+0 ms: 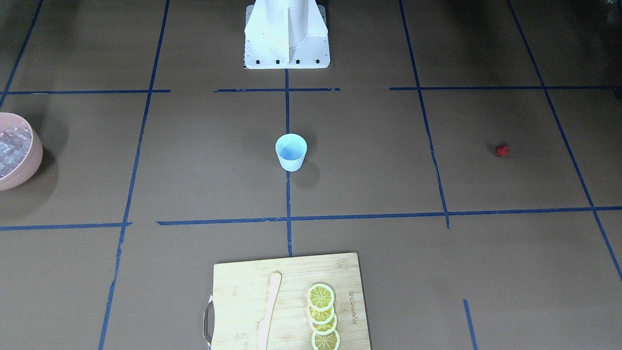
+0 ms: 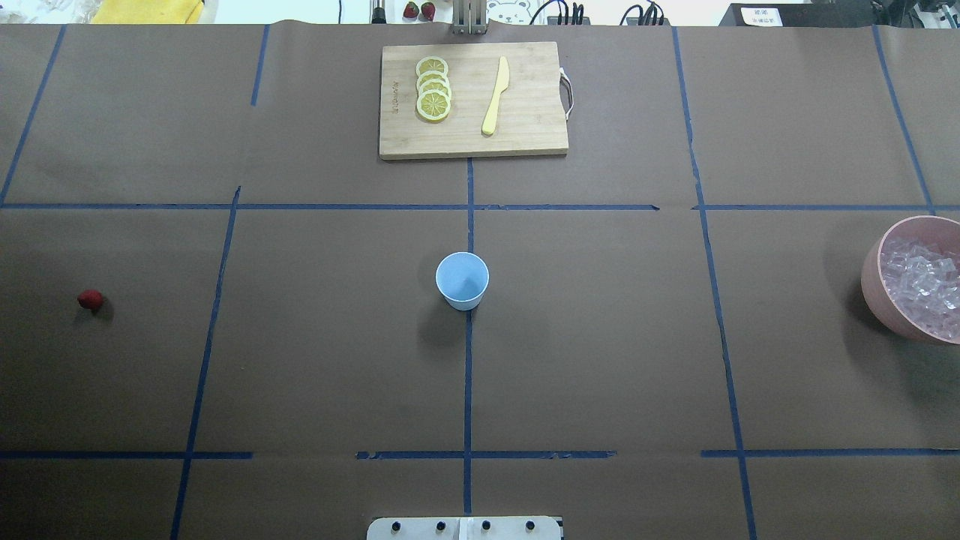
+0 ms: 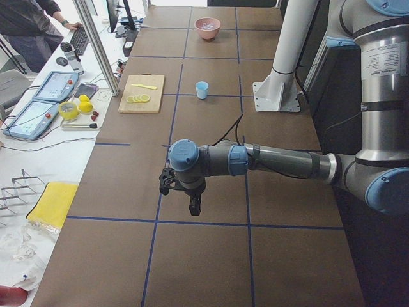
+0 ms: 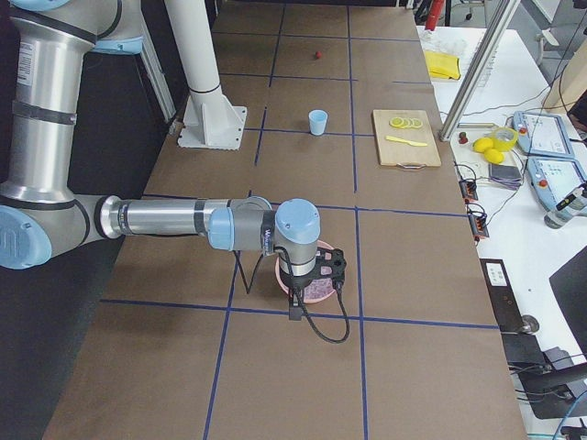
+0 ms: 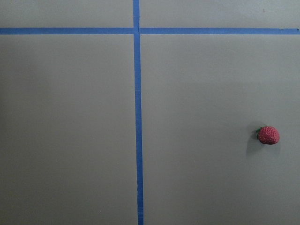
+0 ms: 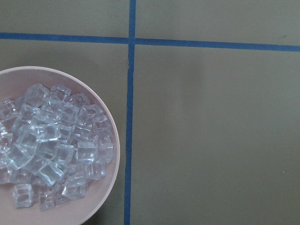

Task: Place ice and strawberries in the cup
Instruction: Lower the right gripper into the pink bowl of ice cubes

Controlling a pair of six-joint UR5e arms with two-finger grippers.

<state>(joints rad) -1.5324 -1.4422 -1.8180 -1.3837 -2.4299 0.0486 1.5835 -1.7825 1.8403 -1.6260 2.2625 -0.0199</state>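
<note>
Nothing is in yet. On your table (image 2: 600, 360), the pink bowl (image 2: 870, 279) of ice (image 2: 919, 281) sits at the right edge, partly cut off. The cup (image 2: 462, 280) stands empty at the centre, and the strawberry (image 2: 91, 300) lies near the left edge. The left hand (image 3: 185, 195) and the right hand (image 4: 312, 277) are both wide open.
</note>
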